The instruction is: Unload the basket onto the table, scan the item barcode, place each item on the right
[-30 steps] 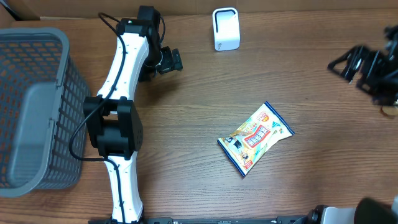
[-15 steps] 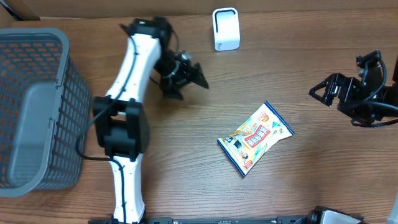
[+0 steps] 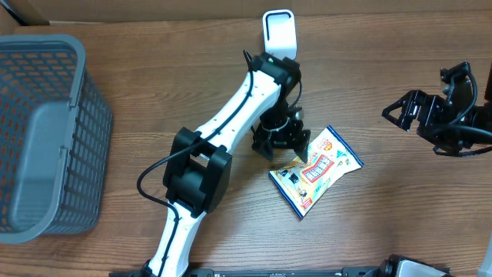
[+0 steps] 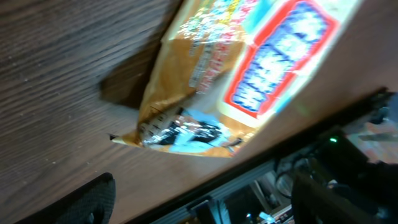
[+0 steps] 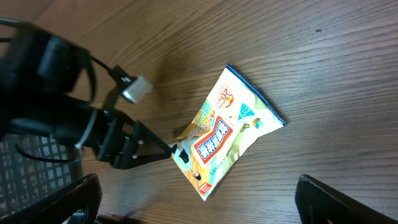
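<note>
The item, a yellow snack packet [image 3: 317, 169] with a red-and-blue label, lies flat on the wooden table right of centre. No barcode shows on its upper face. My left gripper [image 3: 283, 150] hovers open at the packet's left edge. In the left wrist view the packet [image 4: 249, 74] lies just beyond the fingertips [image 4: 87, 199], nothing between them. A white scanner [image 3: 279, 35] stands at the back edge. My right gripper [image 3: 396, 108] hangs open at the far right, apart from the packet [image 5: 227, 134], which it looks down on.
A grey mesh basket [image 3: 46, 131] fills the left side of the table. The left arm [image 3: 231, 115] stretches diagonally across the middle from the front edge. Bare wood lies between the packet and the right gripper.
The left arm swung from the back left across to the packet's left edge, its jaws narrowing a little. The right arm came down a little at the right edge, then held still.
</note>
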`<state>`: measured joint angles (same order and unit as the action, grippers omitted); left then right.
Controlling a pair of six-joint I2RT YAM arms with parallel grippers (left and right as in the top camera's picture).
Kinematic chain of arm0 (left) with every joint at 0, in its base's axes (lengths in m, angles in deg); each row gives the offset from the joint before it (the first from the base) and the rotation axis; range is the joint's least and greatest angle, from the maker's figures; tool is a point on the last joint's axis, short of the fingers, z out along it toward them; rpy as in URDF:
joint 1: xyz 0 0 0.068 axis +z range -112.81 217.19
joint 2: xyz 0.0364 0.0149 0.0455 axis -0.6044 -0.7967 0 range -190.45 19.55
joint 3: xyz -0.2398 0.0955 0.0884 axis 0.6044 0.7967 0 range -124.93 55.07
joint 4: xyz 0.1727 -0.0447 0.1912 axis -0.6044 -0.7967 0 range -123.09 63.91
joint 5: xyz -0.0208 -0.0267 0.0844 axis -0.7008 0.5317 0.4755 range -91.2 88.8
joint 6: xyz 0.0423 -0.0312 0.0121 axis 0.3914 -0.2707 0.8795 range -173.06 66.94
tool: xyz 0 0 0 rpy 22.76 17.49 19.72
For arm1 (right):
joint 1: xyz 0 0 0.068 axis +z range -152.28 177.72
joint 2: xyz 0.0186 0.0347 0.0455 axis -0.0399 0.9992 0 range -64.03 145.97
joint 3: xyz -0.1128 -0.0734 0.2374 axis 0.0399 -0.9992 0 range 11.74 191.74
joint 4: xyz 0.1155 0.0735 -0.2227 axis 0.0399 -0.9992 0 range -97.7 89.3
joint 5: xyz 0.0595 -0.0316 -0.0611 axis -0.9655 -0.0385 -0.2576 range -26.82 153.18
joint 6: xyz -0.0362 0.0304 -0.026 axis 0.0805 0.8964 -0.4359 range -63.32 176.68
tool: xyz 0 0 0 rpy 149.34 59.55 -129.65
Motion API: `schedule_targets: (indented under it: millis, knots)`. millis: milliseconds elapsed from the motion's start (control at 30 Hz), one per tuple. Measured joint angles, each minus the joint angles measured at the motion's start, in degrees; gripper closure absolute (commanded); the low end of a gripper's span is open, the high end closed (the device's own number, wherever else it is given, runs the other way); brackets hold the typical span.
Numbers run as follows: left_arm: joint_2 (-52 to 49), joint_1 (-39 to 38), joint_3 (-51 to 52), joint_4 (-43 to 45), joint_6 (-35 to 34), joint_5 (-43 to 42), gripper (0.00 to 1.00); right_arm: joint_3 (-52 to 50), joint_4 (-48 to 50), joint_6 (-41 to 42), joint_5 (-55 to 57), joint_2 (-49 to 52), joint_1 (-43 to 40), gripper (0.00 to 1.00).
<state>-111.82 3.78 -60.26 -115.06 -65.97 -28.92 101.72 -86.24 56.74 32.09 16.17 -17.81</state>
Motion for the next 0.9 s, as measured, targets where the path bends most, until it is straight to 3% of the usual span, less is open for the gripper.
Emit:
schedule_targets:
  millis: [300,467,767,833,900]
  knots:
    - [0.0,3.7,9.5,2.1,-0.7,2.4,0.17,0.0,0.6,-0.1,0.0,0.0,0.0,0.00]
    - [0.0,5.0,14.1,2.9,2.5,-1.3,0.17,0.0,1.6,-0.1,0.1,0.0,0.0,0.00]
    - [0.0,3.3,20.0,14.6,7.1,-10.6,0.16,0.0,2.2,0.0,0.1,0.2,0.0,0.00]
    - [0.0,3.4,20.1,16.4,6.6,-11.9,0.19,0.0,2.2,-0.1,0.0,0.5,0.0,0.00]
    - [0.0,3.4,20.1,18.4,5.4,-12.9,0.31,0.0,2.3,-0.1,0.0,0.8,0.0,0.00]
